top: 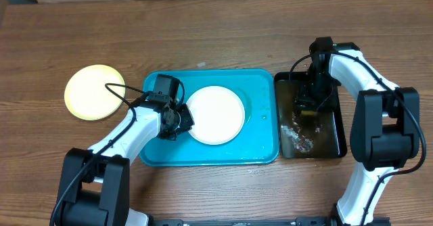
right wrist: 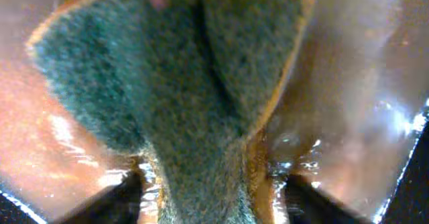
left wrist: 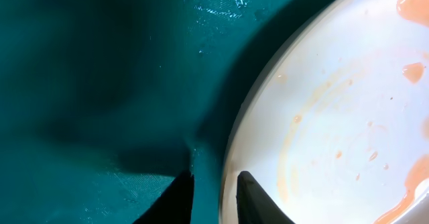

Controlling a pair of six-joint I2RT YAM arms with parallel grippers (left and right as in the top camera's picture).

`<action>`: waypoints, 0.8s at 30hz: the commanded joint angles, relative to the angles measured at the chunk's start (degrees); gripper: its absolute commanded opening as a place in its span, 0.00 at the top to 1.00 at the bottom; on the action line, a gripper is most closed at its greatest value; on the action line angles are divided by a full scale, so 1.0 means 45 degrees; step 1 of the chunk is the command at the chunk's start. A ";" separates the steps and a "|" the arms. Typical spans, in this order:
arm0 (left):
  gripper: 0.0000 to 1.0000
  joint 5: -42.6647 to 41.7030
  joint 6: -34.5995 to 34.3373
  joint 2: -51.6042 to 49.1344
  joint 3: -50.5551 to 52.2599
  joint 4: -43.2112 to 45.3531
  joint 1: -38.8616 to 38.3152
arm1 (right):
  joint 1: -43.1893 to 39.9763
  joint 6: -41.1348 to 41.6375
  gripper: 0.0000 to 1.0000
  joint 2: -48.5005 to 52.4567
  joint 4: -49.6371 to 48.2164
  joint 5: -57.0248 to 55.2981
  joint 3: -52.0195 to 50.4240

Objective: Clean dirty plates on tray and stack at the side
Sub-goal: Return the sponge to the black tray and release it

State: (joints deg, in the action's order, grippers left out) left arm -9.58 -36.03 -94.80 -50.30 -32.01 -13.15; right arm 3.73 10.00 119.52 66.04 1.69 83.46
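Note:
A white plate (top: 215, 114) with orange-red smears (left wrist: 348, 117) lies on the turquoise tray (top: 260, 148). My left gripper (top: 179, 119) is at the plate's left rim. Its two fingers (left wrist: 214, 197) straddle the rim with a narrow gap, one over the plate and one on the tray side, not yet closed on it. The pale yellow plate (top: 95, 92) lies on the table to the left of the tray. My right gripper (top: 308, 99) is over the black tray, opening around a green and yellow sponge (right wrist: 194, 90). No other white plate shows.
The black tray (top: 336, 141) stands right of the turquoise tray and holds brownish water and foam (top: 298, 134). A cardboard edge runs along the table's back. Bare wood table (top: 203, 36) lies behind both trays.

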 commanded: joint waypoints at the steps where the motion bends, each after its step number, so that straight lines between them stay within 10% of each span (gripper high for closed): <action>1: 0.75 0.0180 0.0063 -0.0121 -0.0092 -0.0015 -0.0083 | -0.0087 -0.0073 0.24 -0.0131 -0.0112 -0.0160 0.0471; 24: 0.91 0.0253 0.1078 -0.0121 -0.0097 -0.0209 -0.0083 | -0.0991 -0.0243 0.26 -0.0155 0.0408 0.0423 0.3750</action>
State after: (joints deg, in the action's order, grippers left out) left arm -9.17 -33.82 -94.80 -50.30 -32.82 -13.15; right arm 1.04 8.97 119.52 67.09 3.09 96.49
